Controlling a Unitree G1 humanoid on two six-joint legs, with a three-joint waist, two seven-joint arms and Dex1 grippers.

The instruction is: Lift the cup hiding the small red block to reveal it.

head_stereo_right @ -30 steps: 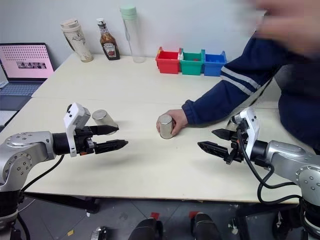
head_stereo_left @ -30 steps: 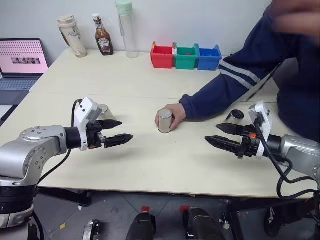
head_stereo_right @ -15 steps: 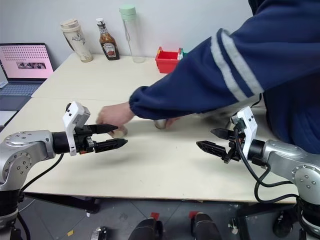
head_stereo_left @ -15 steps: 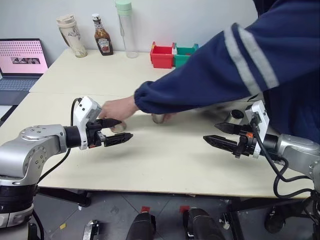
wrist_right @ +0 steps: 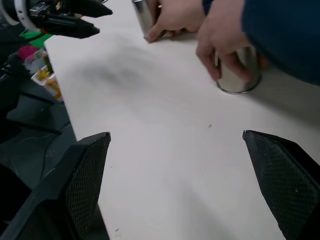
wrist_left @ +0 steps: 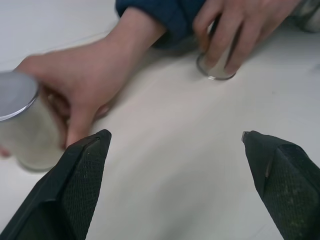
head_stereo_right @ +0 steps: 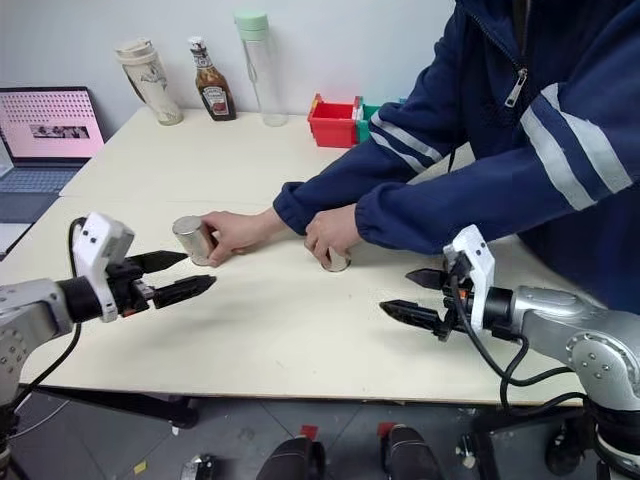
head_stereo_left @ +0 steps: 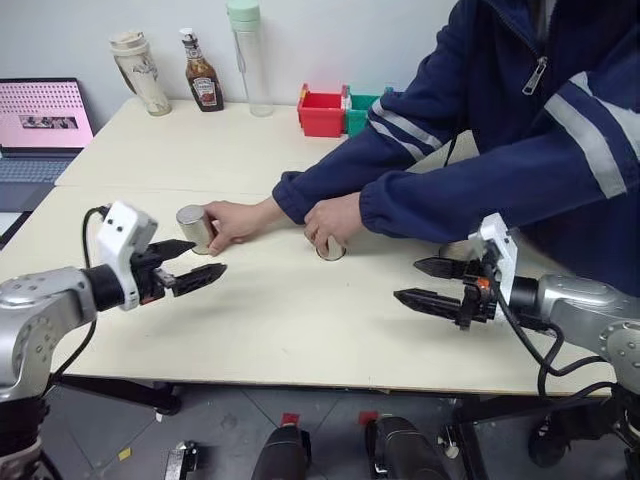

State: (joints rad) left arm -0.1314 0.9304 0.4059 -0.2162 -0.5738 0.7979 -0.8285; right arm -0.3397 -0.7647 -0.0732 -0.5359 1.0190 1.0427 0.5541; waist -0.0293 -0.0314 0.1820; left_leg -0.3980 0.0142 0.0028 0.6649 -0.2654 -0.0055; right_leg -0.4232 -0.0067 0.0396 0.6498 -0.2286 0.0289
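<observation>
Left eye view: a person's hands are gripping two cups (head_stereo_left: 194,229) (head_stereo_left: 331,248) on the surface (head_stereo_left: 300,320). The left claw (head_stereo_left: 186,267) and right claw (head_stereo_left: 424,283) are hovering spread wide, grasping nothing. The red block is hidden.

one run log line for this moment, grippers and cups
left gripper: open, empty | right gripper: open, empty | person's hands on two steel cups | red block: hidden
</observation>
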